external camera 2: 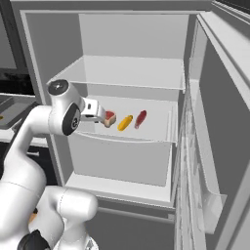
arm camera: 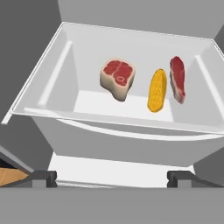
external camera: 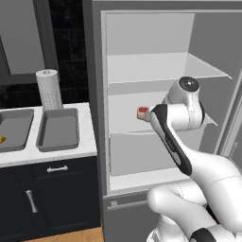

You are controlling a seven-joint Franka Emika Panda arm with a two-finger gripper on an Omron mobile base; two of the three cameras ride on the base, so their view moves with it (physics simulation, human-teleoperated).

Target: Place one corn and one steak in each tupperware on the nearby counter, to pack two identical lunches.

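Observation:
On the open fridge's middle shelf (arm camera: 131, 109) lie a steak (arm camera: 117, 78), a corn (arm camera: 157, 90) and a second steak (arm camera: 177, 78) standing on edge. From the right base they read left to right as steak (external camera 2: 110, 118), corn (external camera 2: 125, 122), steak (external camera 2: 140, 118). My gripper (arm camera: 112, 177) is open and holds nothing. It hovers in front of the shelf, closest to the left steak (external camera: 143, 112). Two grey tupperware trays sit on the counter (external camera: 47, 153): the right one (external camera: 57, 130) is bare, and the left one (external camera: 16, 127) has a small yellow corn (external camera: 2, 139) at its edge.
The fridge door (external camera 2: 215, 122) stands open to the right. A paper towel roll (external camera: 49, 89) stands behind the trays. Upper and lower fridge shelves are bare. Dark cabinets with silver handles (external camera: 56, 168) run under the counter.

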